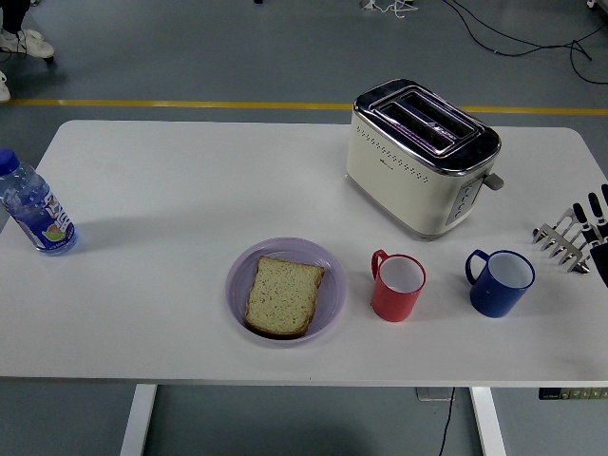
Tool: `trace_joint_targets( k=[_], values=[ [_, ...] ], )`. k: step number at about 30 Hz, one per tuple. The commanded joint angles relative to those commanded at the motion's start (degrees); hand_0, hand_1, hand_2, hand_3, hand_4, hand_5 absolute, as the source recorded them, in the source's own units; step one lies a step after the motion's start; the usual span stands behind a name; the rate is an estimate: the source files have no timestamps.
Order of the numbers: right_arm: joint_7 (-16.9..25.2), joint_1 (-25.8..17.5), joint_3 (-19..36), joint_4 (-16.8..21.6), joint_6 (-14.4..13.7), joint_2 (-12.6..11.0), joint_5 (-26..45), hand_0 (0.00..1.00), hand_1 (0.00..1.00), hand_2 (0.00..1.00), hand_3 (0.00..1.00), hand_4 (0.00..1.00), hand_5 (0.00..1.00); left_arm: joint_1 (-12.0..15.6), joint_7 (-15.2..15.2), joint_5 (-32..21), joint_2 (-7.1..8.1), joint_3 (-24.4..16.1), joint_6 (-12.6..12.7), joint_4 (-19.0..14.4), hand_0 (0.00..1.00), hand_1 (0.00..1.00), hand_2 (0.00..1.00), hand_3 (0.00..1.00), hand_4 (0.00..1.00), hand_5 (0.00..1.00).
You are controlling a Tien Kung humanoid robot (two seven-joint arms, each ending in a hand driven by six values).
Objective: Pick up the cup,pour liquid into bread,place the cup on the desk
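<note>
A red cup (pixel 397 286) stands upright near the table's front, handle to the left. A blue cup (pixel 501 282) stands to its right, handle also to the left. A slice of bread (pixel 283 295) lies on a lilac plate (pixel 328 275) left of the red cup. My right hand (pixel 595 221) enters at the right edge with black fingers spread, over the toast rack and well right of the blue cup. It holds nothing. My left hand is out of view.
A cream and chrome toaster (pixel 421 157) stands behind the cups. A metal toast rack (pixel 562 237) sits at the right edge. A water bottle (pixel 34 211) with a blue cap stands at the far left. The white table (pixel 171 190) spans the view.
</note>
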Motion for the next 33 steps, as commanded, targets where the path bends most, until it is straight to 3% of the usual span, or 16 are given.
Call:
trace_joint_targets(
  k=[33],
  values=[
    [0.64,0.80,1.40,-1.86,-1.03,0.82,0.53,0.599,0.547,0.618,0.592,0.630,0.115,-0.54,-0.15,-0.25,0.01,0.34,0.10,0.00,0.348,0.316,0.399,0.641,0.368,0.998]
  ],
)
